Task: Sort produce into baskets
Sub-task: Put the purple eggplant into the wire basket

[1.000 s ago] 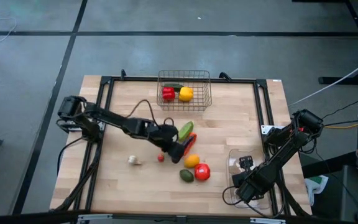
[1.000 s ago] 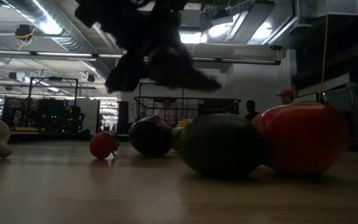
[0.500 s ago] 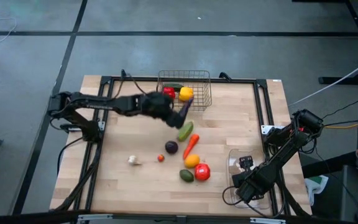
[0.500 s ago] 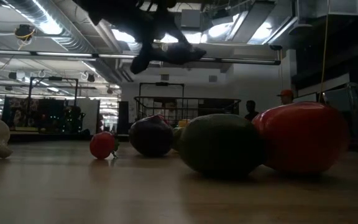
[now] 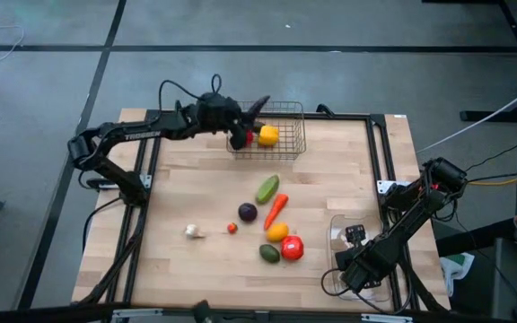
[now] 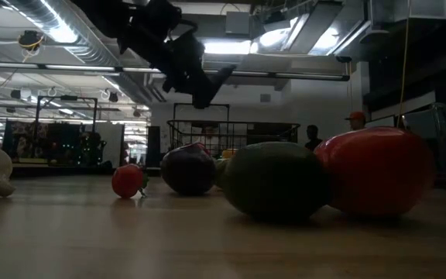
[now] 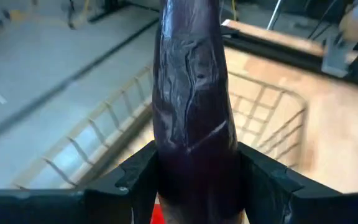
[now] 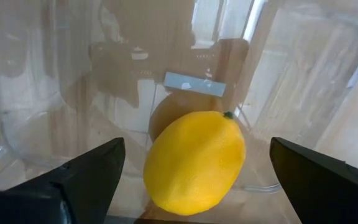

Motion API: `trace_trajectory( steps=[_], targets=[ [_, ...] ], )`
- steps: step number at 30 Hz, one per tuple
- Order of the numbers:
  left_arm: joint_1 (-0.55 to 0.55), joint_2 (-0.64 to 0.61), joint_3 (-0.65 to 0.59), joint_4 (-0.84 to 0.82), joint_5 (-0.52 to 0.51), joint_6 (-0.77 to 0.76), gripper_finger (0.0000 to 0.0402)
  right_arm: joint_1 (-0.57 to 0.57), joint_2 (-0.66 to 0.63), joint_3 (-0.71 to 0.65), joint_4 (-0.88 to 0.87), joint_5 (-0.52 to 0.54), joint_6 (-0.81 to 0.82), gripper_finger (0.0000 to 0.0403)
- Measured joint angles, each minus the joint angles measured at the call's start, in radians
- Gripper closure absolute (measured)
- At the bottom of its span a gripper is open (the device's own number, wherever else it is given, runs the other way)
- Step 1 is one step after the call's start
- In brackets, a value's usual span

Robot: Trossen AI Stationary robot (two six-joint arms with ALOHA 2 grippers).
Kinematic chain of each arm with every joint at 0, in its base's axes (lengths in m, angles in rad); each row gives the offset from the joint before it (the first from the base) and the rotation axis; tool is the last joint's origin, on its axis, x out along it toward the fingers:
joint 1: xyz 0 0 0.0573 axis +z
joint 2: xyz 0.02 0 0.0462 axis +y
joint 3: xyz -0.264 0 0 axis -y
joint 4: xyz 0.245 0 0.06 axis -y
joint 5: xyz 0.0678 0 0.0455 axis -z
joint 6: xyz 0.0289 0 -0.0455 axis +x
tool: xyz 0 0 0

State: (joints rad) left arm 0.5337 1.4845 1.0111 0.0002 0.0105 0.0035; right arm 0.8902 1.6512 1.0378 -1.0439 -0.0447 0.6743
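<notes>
Purple-skinned, the long wrinkled toy eggplant (image 7: 194,106) sits clamped between the left gripper (image 5: 245,121)'s fingers above the square wire-mesh basket (image 5: 294,144) at the worktop's far edge. Released off-centre, it could catch the rim and tumble out. Only the right wrist view shows the yellow toy lemon (image 8: 194,162) inside the clear plastic tray (image 5: 335,231), between the right gripper (image 8: 194,205)'s spread fingers.

Even, soft light fills the overhead view, while the table-level view is dim and backlit by bright ceiling lamps (image 6: 60,32) above the silhouetted produce, and background behind the dark eggplant (image 7: 194,112) in the left wrist view is blurred.
</notes>
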Motion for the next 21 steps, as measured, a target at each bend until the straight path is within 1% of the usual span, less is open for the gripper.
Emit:
trace_trajectory(
  steps=[5, 8, 10, 16, 21],
  targets=[
    [0.049, 0.006, 0.0, -0.004, 0.0, 0.211, 0.0218, 0.0, 0.0, 0.0, 0.0, 0.089, -0.001, 0.0006],
    [0.067, 0.033, 0.0, -0.012, 0.001, 0.298, 0.0218, 0.0, 0.0, 0.0, 0.0, 0.144, -0.001, 0.0006],
    [0.074, 0.063, 0.0, -0.011, 0.001, 0.337, 0.0218, 0.0, 0.0, 0.0, 0.0, 0.162, -0.001, 0.0006],
    [0.078, 0.148, 0.0, 0.001, -0.008, 0.443, 0.0218, 0.0, 0.0, 0.0, 0.002, 0.166, 0.0, 0.0006],
    [0.078, 0.182, 0.0, 0.024, -0.055, 0.47, 0.0217, 0.0, 0.0, 0.0, 0.004, 0.166, 0.0, 0.0006]
  ],
)
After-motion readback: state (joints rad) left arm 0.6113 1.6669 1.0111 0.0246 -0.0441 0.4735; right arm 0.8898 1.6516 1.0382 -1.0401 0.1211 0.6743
